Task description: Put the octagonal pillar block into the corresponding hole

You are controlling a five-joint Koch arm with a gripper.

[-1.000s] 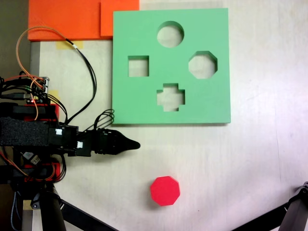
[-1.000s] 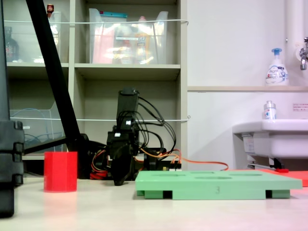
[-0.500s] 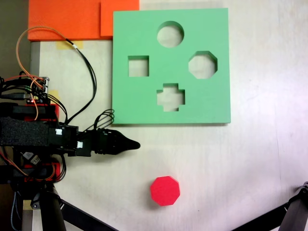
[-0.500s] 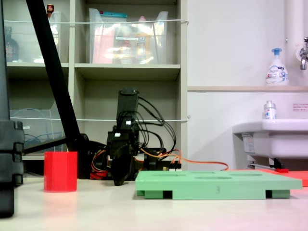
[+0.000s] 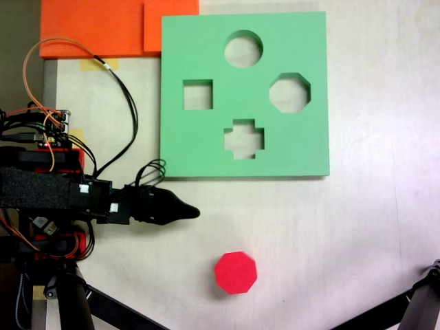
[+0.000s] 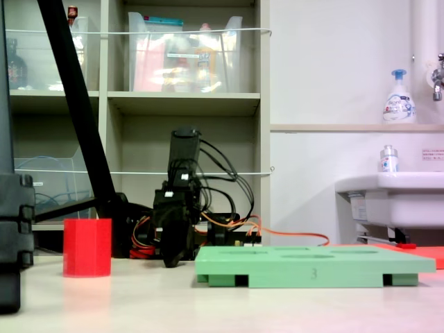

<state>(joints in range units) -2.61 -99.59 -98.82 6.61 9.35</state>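
1. Where the camera looks down from above, a pale worktop carries a flat square green foam board in the upper middle.
2. The board has four cutouts: round at 12 o'clock, square at 9 o'clock, cross-shaped at 6 o'clock, and the eight-sided hole at 3 o'clock.
3. The red octagonal block stands on the worktop at 6 o'clock from the board, well apart from it and from its hole.
4. The black arm lies along the left side, and its tool points toward 3 o'clock, just below the board's lower left corner.
5. The tool tapers to one dark tip, so I cannot tell whether it is clenched or released; it holds nothing and sits apart from the block, at about 10 o'clock from it.
6. Orange foam sheets lie at the top left.
7. In the low side camera, the block stands upright at left, the tool hangs low behind it, and the board lies flat at right before shelves and a sink.
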